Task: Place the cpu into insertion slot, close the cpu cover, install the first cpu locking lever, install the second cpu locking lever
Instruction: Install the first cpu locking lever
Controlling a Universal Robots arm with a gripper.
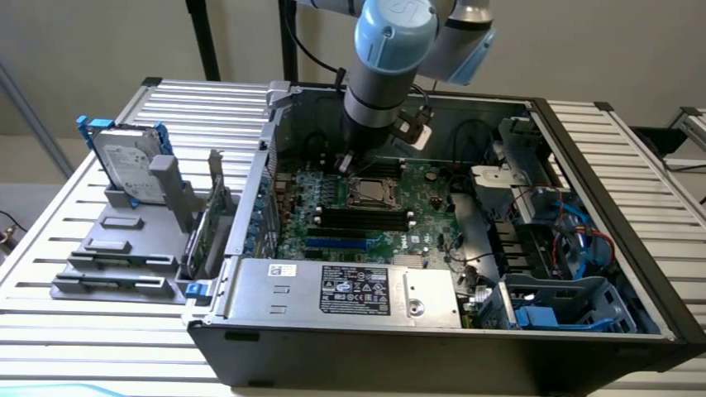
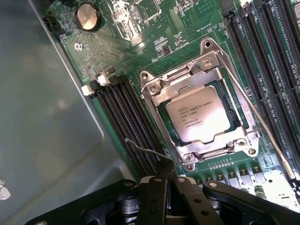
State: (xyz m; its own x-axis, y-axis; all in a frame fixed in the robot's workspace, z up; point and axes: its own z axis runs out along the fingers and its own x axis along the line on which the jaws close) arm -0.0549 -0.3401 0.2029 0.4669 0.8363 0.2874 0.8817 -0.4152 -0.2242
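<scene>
The small flat square chip with a pale silver face, the cpu (image 2: 199, 115), sits in the black square insertion slot (image 2: 233, 101). The silvery metal frame plate, the cpu cover (image 2: 210, 63), lies down over its edges. The thin grey wire lever (image 2: 150, 151) looks hard, springy and slippery, so I think it is best pushed near its hooked free end. The black two-finger gripper (image 2: 167, 174) is pinched shut with nothing in it, its tip right by that wire. In the exterior view the cpu (image 1: 373, 192) lies near the gripper (image 1: 347, 162), at about four o'clock.
</scene>
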